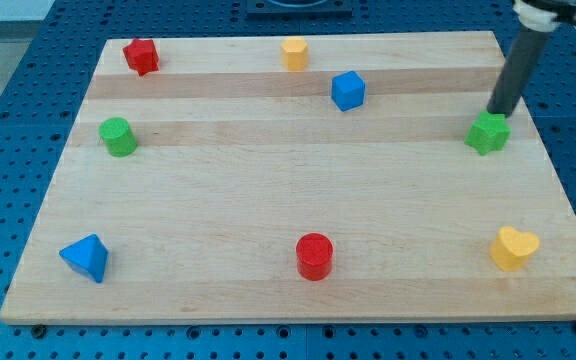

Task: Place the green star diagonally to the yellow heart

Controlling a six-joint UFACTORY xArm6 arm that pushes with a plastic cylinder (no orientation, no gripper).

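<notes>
A: Where does the green star sit?

B: Near the board's right edge in the view, above its middle height. The rod's tip stands at the star's upper side, touching it or just short of it; which one cannot be told. The arm carries no jaws, only the rod.

A: And the yellow heart?

B: Below the star, near the lower right corner of the wooden board, well apart from the star.

A: How many blocks in all?

B: Eight. Two green: the star and a green cylinder at the view's left. Two yellow: the heart and a yellow block at the top middle. Two red: a red star at the top left and a red cylinder at the bottom middle. Two blue: a blue cube right of the yellow block and a blue wedge-like block at the bottom left.
</notes>
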